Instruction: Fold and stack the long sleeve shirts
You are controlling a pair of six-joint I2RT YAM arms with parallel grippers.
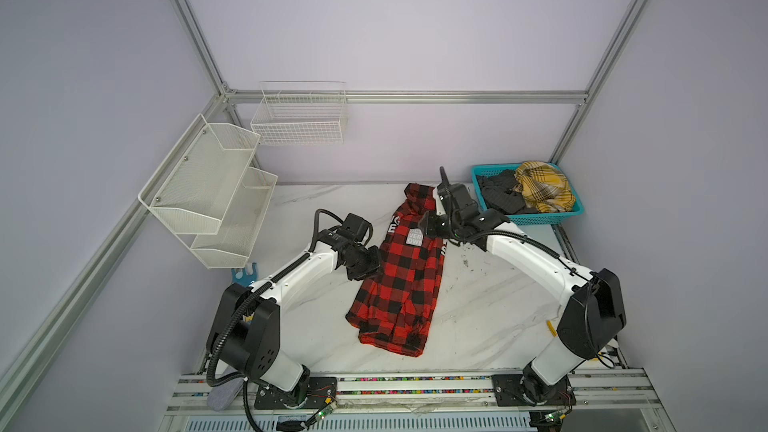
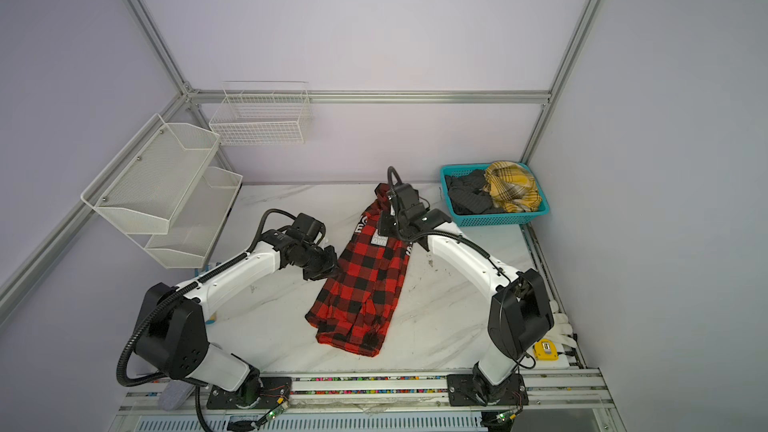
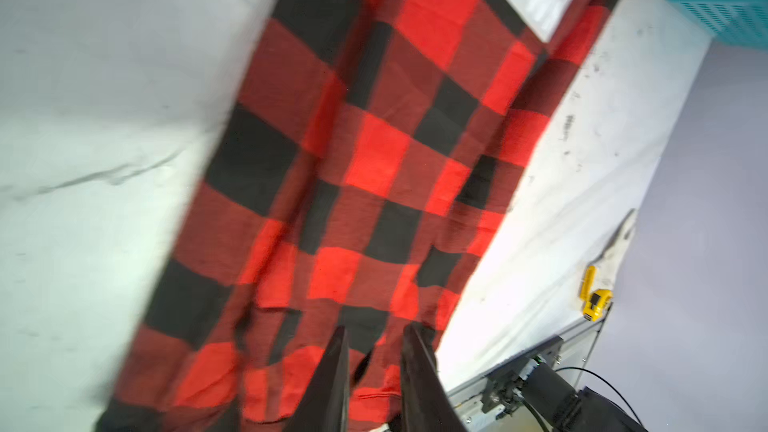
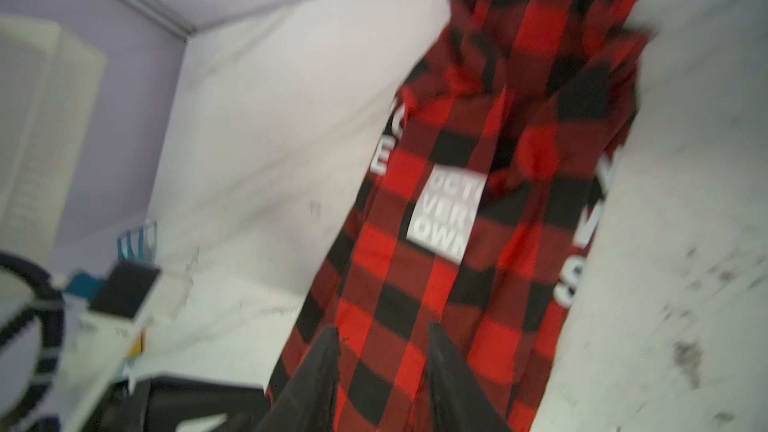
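Observation:
The red-and-black check shirt (image 1: 399, 284) (image 2: 361, 284) lies on the white marble table as a long narrow strip with the sides turned in. White letters and a white patch show near its far end (image 4: 446, 214). My left gripper (image 1: 368, 265) (image 3: 374, 330) hovers at the shirt's left edge about halfway along, open, with cloth showing in the gap. My right gripper (image 1: 428, 224) (image 4: 382, 330) is over the far part beside the patch, open as well. A mustard-yellow plaid garment (image 1: 540, 187) and a dark grey one (image 1: 496, 193) sit crumpled in the teal basket (image 1: 536, 218).
The teal basket stands at the table's back right corner. White mesh shelves (image 1: 208, 189) and a wire basket (image 1: 299, 118) hang on the walls at the back left. A yellow tape measure (image 2: 545, 349) lies by the right table edge.

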